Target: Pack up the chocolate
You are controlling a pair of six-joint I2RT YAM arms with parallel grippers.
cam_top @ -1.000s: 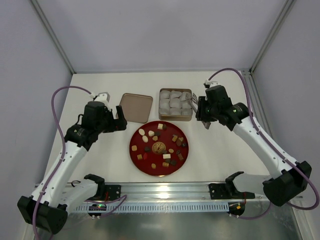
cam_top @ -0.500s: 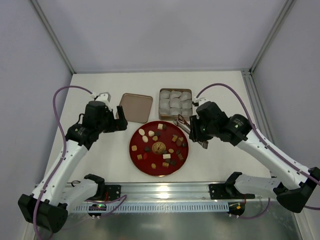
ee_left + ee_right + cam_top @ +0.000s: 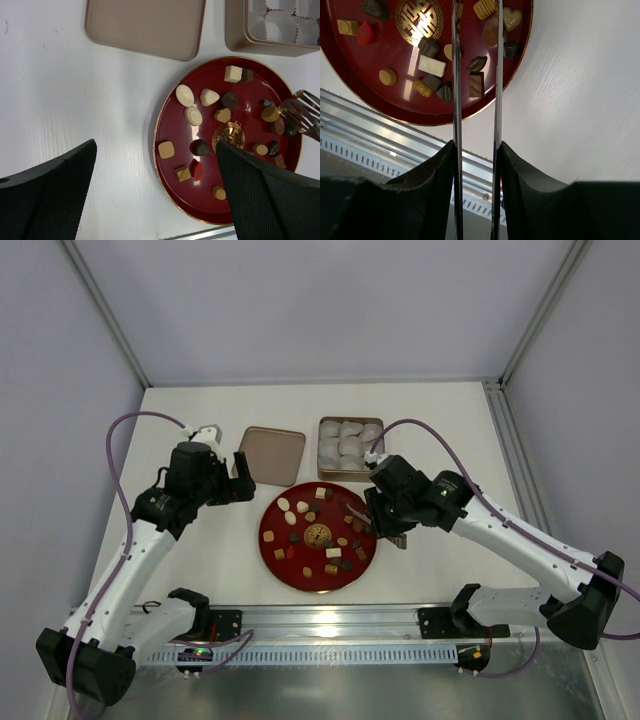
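Observation:
Several chocolates (image 3: 318,510) in dark, tan and cream lie on a round red plate (image 3: 300,575). My right gripper (image 3: 388,518) is shut on steel tongs (image 3: 356,510) whose tips hang over the plate's right side. In the right wrist view the gripper (image 3: 475,150) holds the two tong blades (image 3: 456,75) a little apart above chocolates such as a brown bar (image 3: 476,84). The blade tips run out of that view. My left gripper (image 3: 240,480) is open and empty beside the plate's left rim (image 3: 200,197); the tong tips (image 3: 305,112) show in the left wrist view.
A gold-brown tin (image 3: 350,477) holding white paper cups (image 3: 350,445) stands behind the plate. Its lid (image 3: 273,455) lies to the left of it, also in the left wrist view (image 3: 145,25). A metal rail (image 3: 330,625) runs along the near edge.
My right arm has swung from beside the tin down and left, bringing the tongs over the plate's right side. The left arm has not moved.

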